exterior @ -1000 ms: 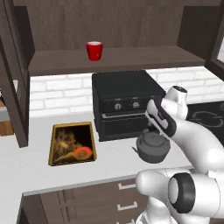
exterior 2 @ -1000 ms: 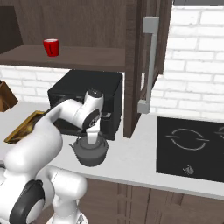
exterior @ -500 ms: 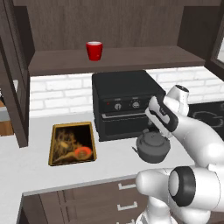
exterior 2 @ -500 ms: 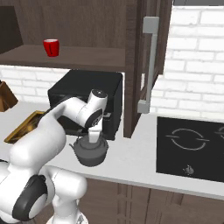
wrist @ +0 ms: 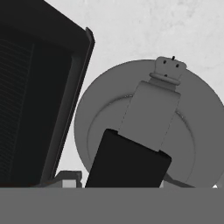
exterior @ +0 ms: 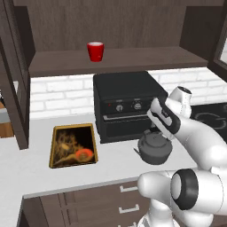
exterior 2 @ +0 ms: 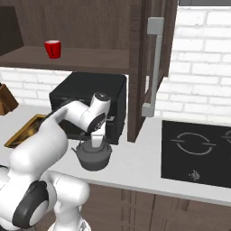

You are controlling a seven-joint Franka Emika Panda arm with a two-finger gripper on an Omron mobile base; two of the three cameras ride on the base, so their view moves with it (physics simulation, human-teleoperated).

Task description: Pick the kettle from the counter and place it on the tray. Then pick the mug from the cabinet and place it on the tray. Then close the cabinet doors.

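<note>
Squat round dark grey metal kettle (exterior 2: 94, 155) sitting beside boxy black oven (exterior: 126, 104); no readable writing; gripper (exterior 2: 97, 142) pressing onto handle, grip state unclear.

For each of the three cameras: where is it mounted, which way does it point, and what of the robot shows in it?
Left base view: behind the arm's left, facing forward-down at the counter, tray, kettle; arm at lower right.
Right base view: behind its right, same kettle, mug; arm at lower left.
Hand view: on the hand, facing straight down at the kettle.
All three share the kettle.
</note>
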